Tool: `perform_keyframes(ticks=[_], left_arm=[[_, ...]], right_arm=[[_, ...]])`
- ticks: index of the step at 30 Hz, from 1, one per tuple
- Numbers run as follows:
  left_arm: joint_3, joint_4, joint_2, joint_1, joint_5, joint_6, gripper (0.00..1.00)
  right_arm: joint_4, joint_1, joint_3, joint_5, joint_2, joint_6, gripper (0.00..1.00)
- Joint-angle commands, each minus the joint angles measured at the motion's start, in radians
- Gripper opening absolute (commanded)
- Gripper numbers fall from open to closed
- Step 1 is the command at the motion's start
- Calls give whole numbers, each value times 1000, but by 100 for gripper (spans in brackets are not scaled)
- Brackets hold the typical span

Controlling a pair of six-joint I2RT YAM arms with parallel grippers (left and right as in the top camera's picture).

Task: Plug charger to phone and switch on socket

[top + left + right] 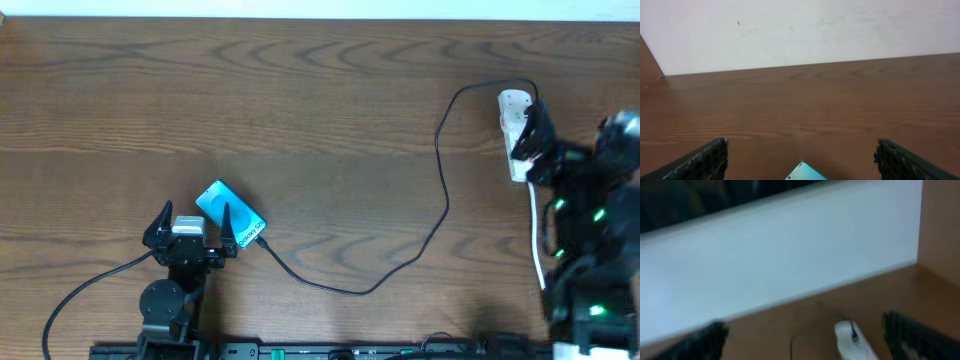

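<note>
**Charger looks seated at both ends; flipping the socket switch is what remains**

The wood-grain bench [300,100] carries two separate work areas.

**Right side:** Your right hand [802,330] is moving high above the socket [513,108]. Its fingers are spread wide and pinch nothing. In the right wrist view, the far end of the white power strip lies between the two fingers, a little right of centre.

**Left near side:** Your left hand [801,145] is also spread and empty. The phone [230,213] lies skewed on the bench just ahead of it, with one corner poking up between the fingers in the left wrist view. From overhead, the hand's right finger crosses the phone's near edge. You cannot tell whether it touches the phone or hangs just above it.

**The charger:** The charger [440,190] leaves the phone's near-right end and sags toward you in a loop. It then climbs to the far end of the socket, where its black plug sits in the strip.

**Progress:** The plugging-in appears finished, but the tip at the phone is too small to confirm it is fully home. The switch is the open item, and no view shows whether it is on or off. Your right hand is too high above the strip to press it.
</note>
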Motion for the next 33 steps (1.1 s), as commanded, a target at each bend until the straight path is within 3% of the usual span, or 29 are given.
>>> perform_keyframes(ticks=[1,8,20,33], left_arm=[[-18,-41,-6,6,-21,6,94],[-18,-41,-6,6,-21,6,94],[-18,-41,-6,6,-21,6,94],[-18,-41,-6,6,-21,6,94]], right_arm=[[236,9,-305,26,-137,-10,99],[646,23,-794,77,-395,-13,99],[87,58,-792,105,-546,-107,99],[88,118,-792,82,-719,-407,99]])
